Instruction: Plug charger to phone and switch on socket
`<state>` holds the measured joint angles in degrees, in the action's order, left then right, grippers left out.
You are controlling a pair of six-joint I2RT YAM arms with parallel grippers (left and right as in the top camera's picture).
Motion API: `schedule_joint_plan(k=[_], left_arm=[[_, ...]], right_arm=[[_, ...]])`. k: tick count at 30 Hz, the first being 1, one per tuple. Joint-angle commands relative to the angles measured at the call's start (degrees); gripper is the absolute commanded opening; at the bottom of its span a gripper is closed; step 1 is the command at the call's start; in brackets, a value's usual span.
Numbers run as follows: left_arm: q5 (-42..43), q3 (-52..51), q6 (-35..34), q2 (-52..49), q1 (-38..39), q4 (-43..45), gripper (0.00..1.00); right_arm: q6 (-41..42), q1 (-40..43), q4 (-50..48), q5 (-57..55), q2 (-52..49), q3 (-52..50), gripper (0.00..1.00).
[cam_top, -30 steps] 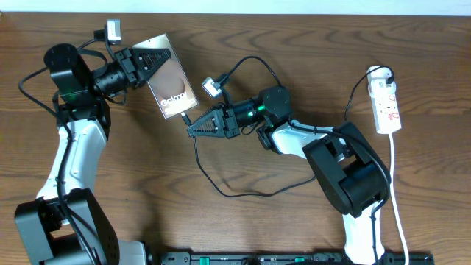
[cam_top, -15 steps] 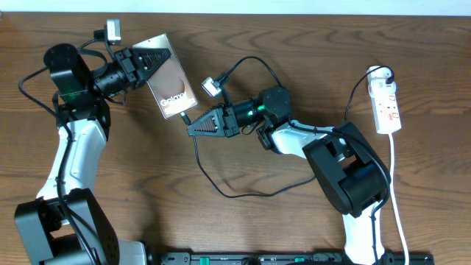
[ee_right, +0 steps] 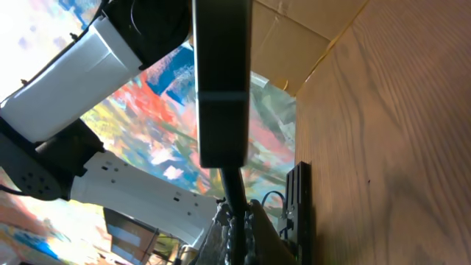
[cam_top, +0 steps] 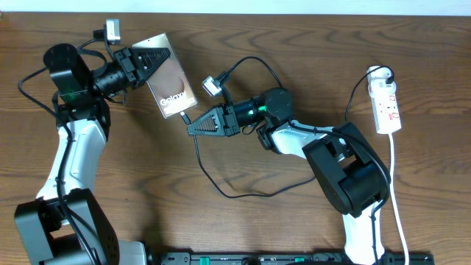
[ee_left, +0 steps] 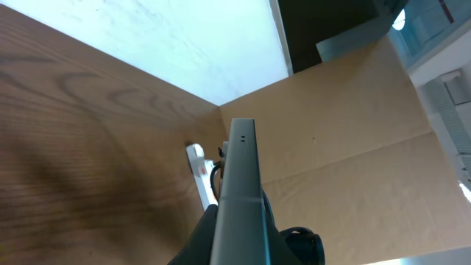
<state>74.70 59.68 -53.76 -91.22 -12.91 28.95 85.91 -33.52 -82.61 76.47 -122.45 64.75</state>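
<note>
The phone (cam_top: 171, 86) has a glossy face with a white "Galaxy" label and is held tilted at the upper left. My left gripper (cam_top: 149, 62) is shut on its upper end. In the left wrist view the phone (ee_left: 238, 191) shows edge-on between the fingers. The charger is a thin black cable (cam_top: 243, 193) looping on the table. Its plug tip (cam_top: 187, 117) meets the phone's lower end. My right gripper (cam_top: 197, 126) is shut on the plug. In the right wrist view the phone's edge (ee_right: 221, 81) meets the plug (ee_right: 232, 185). The socket (cam_top: 387, 105) lies at the far right.
The socket's white cable (cam_top: 396, 191) runs down the right side of the wooden table (cam_top: 132, 191). A black rail (cam_top: 294, 258) lies along the front edge. Cardboard (ee_left: 346, 132) stands beyond the table in the left wrist view, where the socket (ee_left: 197, 163) also shows.
</note>
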Motion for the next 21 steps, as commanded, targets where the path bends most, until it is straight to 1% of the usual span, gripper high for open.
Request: schedule_joint_plan(k=[1, 10, 21], left_arm=[[2.8, 0.4, 1.5, 0.3, 0.5, 0.3, 0.07], [1.9, 0.4, 1.6, 0.3, 0.5, 0.3, 0.07], [0.2, 0.4, 1.2, 0.3, 0.5, 0.3, 0.08]], right_arm=[[1.6, 0.2, -0.8, -7.1, 0.2, 0.9, 0.01], [2.4, -0.2, -0.8, -10.2, 0.2, 0.9, 0.01], [2.3, -0.9, -0.8, -11.3, 0.2, 0.9, 0.01]])
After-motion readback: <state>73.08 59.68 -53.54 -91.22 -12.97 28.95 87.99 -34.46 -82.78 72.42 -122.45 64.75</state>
